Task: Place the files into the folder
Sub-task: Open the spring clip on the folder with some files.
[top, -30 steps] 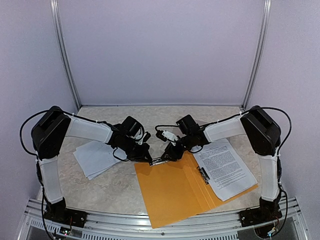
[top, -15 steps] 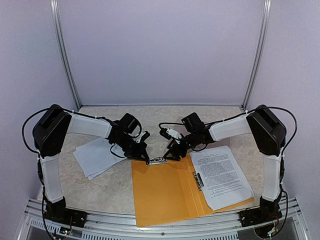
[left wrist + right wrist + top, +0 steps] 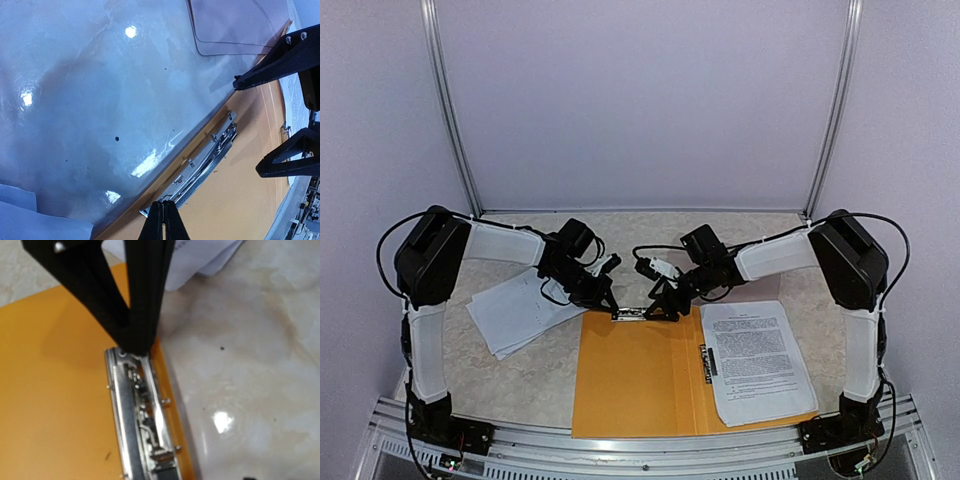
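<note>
At the middle of the surface (image 3: 535, 385) the orange folder (image 3: 630, 385) lies open and flat, with its metal clip (image 3: 633, 313) along the far edge. By my reading the task is part done at best. One set of printed files (image 3: 757, 358) rests on the folder's right leaf, its left edge under the black clip there. A second pile of files (image 3: 515, 318) sits on the surface to the left, just beside the folder and wholly outside it. That pile has yet to come across, and probably needs seating under a clip before the cover closes. The left end effector (image 3: 612, 306) has its fingers pressed together, tips touching the clip's left end, and grips nothing that I can see. The right end effector (image 3: 658, 308) stands at the clip's other end with its fingers (image 3: 272, 60) well apart and empty. Its own camera shows none of them, only the left one's black tips and the clip. Whether the clip's lever is up or down is too blurred to tell, and the number of sheets in each set cannot be made out. A pale translucent sheet (image 3: 235, 25) beyond the folder is cut off by the frame edge.
</note>
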Controlling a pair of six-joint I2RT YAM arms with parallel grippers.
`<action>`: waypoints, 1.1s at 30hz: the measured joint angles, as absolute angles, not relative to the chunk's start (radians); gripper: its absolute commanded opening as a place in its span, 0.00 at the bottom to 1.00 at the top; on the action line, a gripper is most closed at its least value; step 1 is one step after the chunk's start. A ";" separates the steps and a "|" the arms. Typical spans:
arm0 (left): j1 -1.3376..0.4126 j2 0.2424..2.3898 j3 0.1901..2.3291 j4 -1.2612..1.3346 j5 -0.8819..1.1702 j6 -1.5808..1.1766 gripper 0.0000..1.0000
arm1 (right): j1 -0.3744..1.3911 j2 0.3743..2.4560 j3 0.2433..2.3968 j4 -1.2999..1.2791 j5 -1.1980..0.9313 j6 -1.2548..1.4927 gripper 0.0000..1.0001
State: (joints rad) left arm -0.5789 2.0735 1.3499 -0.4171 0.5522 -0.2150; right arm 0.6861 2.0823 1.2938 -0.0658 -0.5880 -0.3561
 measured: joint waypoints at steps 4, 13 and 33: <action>-0.573 2.077 1.352 -0.418 0.566 -0.204 0.00 | 0.686 2.107 1.317 -0.070 -0.583 -0.373 0.67; -0.572 2.083 1.353 -0.418 0.580 -0.202 0.00 | 0.699 2.161 1.354 -0.079 -0.572 -0.398 0.48; -0.570 2.084 1.346 -0.398 0.580 -0.228 0.00 | 0.708 2.166 1.307 0.016 -0.571 -0.405 0.07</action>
State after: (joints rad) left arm -0.5705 2.0842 1.3464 -0.3977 0.5800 -0.2283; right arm 0.7078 2.1658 1.3067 0.0158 -0.5709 -0.4046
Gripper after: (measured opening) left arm 0.005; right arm 0.293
